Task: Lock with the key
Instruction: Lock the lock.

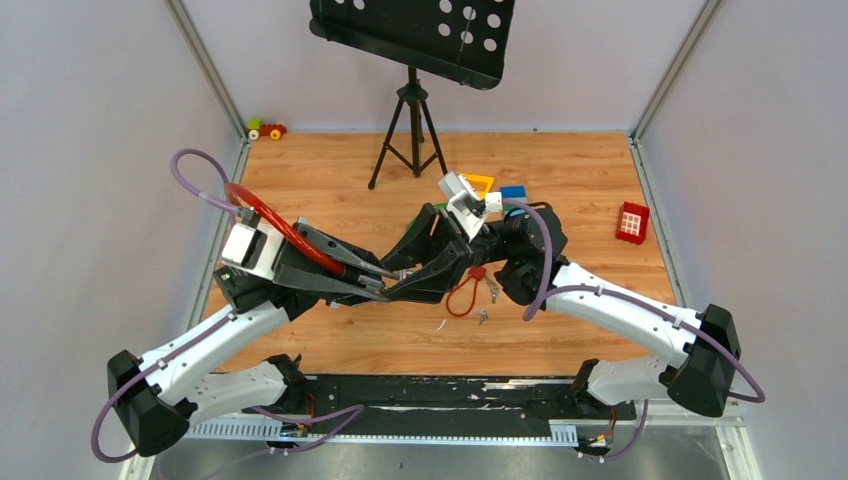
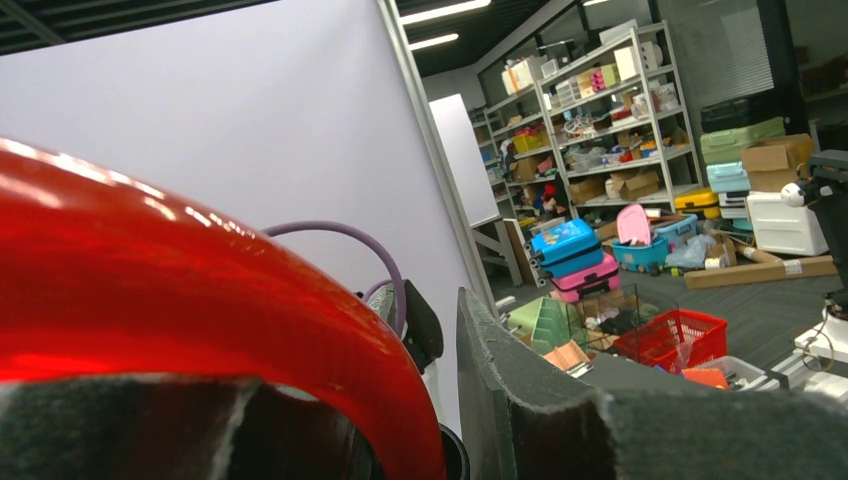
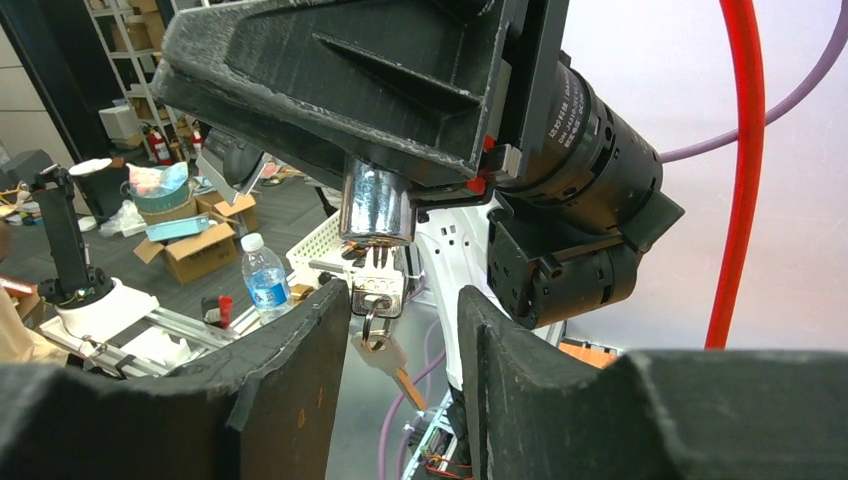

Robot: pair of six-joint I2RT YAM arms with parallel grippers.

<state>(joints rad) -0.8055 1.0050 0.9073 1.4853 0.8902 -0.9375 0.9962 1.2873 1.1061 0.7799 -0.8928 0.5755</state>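
Observation:
My left gripper is shut on the chrome lock head of a thick red cable lock, held above the table. The red cable arcs close across the left wrist view. A small silvery key sits in the bottom of the lock head, and a ring with a second key hangs from it. My right gripper is open just under the lock head. The hanging key lies in the gap between its fingers, touching neither. In the top view the right gripper meets the left gripper's tips.
A small red padlock with a thin red cable loop and loose keys lies on the wooden table under the right arm. A music-stand tripod, orange and blue blocks, a red block and a toy car stand farther back.

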